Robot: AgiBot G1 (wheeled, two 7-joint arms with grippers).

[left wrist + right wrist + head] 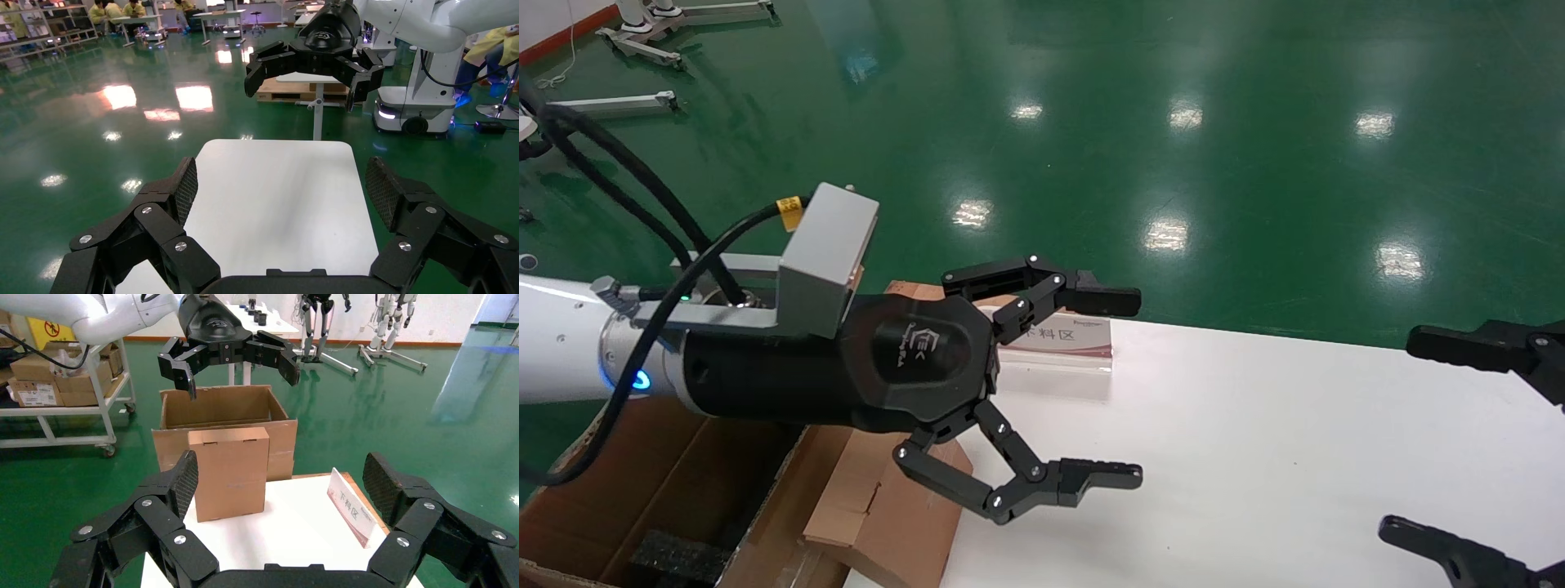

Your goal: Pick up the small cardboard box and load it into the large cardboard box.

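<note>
The small cardboard box (229,471) stands upright on the left end of the white table (1254,457). In the head view it is a tan slab (887,510) just below my left gripper. The large cardboard box (223,410) sits at about table height right behind it, open-topped (658,482), with black foam (674,555) inside. My left gripper (1120,388) hovers open above the small box, holding nothing, its fingers pointing along the table (281,190). My right gripper (1406,437) is open and empty at the table's right end, facing the small box (281,484).
A slanted white sign with a red strip (1058,339) stands on the far side of the table (350,505), on a brown board. Green floor surrounds the table. A shelf cart with cartons (55,386) stands beyond the large box.
</note>
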